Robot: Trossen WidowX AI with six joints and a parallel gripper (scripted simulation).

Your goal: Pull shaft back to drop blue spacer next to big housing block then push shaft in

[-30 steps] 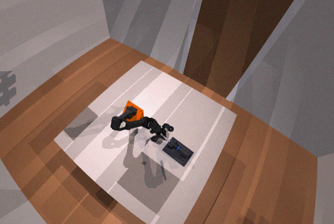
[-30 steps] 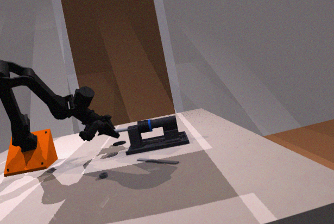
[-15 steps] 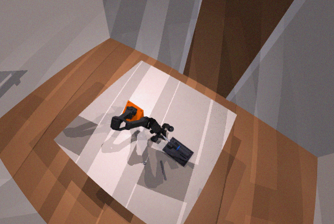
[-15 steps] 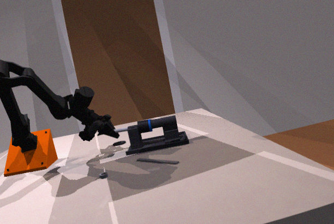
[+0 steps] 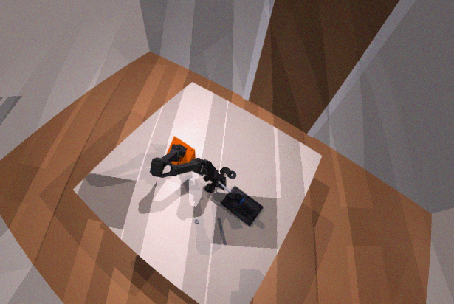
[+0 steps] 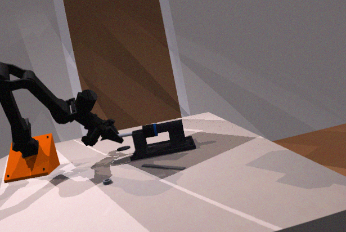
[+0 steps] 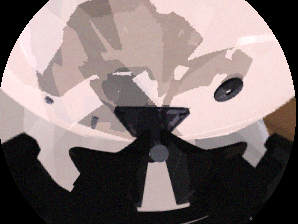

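Note:
The black housing point(image 5: 255, 215) point(image 6: 177, 135) stands at the centre right, its big block at the far end. The blue spacer point(image 5: 242, 201) point(image 6: 155, 129) hangs in line against the big block. A black cylindrical section point(image 6: 148, 131) lies between it and the smaller upright point(image 6: 139, 141); separate spacers there cannot be told apart. The pale shaft point(image 5: 225, 187) point(image 6: 127, 134) sticks out of the smaller upright, and its round end shows in the wrist view point(image 7: 159, 153). My gripper point(image 5: 220, 183) point(image 6: 121, 137) is shut on the shaft's outer end. The shaft inside the housing is hidden.
A dark disc point(image 6: 124, 148) point(image 7: 235, 85) lies near the housing, below my gripper. A small grey ring point(image 5: 196, 221) point(image 6: 107, 183) and a thin grey bar point(image 5: 221, 232) point(image 6: 163, 166) lie on the near side. The orange arm base point(image 5: 186, 156) point(image 6: 48, 157) stands on the left.

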